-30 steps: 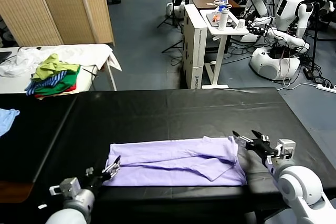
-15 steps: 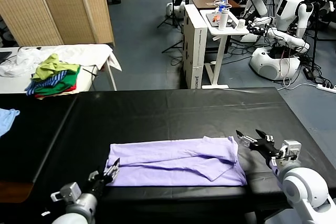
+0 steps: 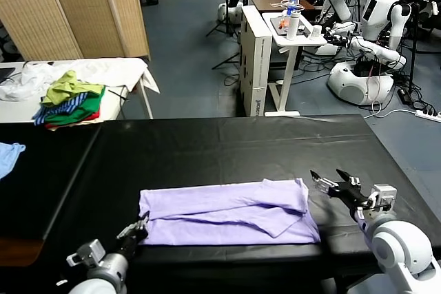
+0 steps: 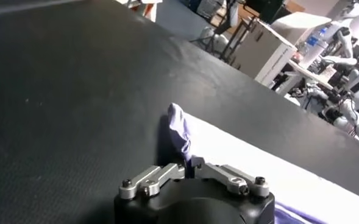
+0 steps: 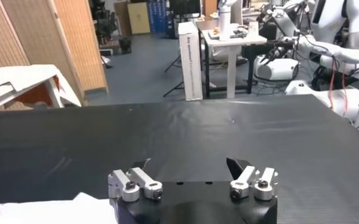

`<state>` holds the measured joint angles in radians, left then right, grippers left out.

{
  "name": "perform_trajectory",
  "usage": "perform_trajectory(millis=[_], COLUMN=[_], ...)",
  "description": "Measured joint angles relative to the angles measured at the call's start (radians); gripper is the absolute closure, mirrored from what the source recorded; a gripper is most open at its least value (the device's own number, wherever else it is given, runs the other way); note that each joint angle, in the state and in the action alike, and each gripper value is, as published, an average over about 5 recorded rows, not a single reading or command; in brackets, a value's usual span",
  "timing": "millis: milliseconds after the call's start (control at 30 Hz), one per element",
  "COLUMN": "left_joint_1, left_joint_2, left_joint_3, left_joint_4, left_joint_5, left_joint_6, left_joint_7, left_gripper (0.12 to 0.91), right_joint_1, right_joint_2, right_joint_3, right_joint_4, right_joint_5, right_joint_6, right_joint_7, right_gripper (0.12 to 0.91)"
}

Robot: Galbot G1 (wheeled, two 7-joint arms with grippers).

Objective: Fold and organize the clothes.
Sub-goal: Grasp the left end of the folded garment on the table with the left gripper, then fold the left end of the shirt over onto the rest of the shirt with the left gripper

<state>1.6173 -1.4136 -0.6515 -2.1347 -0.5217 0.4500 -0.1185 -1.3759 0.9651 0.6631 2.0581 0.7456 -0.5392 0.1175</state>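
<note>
Closed since the earlier frame: left gripper [image 3: 140, 227], fingers pinched on the T-shirt's left edge.
Right gripper [image 3: 329, 183] is held open beside the shirt, above the worktop [image 3: 227, 146].

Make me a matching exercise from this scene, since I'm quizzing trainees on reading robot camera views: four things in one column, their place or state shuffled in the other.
Things:
1. left tool
2. right tool
3. lavender T-shirt
4. light blue cloth

Place or state:
A. at the far left edge of the black table
B. open, just off the shirt's right end
C. shut on the shirt's left edge
D. lying folded lengthwise along the table's near edge

Pairs: 1-C, 2-B, 3-D, 4-A
</note>
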Motion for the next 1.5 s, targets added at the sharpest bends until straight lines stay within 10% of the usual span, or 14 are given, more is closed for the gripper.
perform_trajectory(millis=[500,800,1233,1500], left_joint_1=[0.064,0.101,0.038,-0.049], left_joint_2=[0.249,0.283,0.114,0.054], left_joint_3=[-0.159,-0.21,0.055,0.252], left_joint_4=[0.028,-0.008,-0.198,-0.176], left_joint_5=[0.147,0.137,-0.113,-0.129], left_joint_6=[-0.067,-0.069,0.03,0.035], left_joint_7=[0.045,0.011,-0.13,-0.14], left_gripper=[0.856,0.856,0.856,0.856], right_joint_1=[-0.03,-0.058,-0.132,-0.2], right_joint_2=[0.019,0.043,0.067,0.092], right_joint_3=[0.022,0.027,0.078,0.131], right_joint_4=[-0.007,0.012,0.05,0.064], right_joint_5=[-0.013,-0.044,-0.086,-0.112], right_joint_6=[0.013,0.02,0.021,0.028], right_joint_7=[-0.012,-0.017,-0.013,-0.018], right_gripper=[0.118,0.118,0.118,0.118])
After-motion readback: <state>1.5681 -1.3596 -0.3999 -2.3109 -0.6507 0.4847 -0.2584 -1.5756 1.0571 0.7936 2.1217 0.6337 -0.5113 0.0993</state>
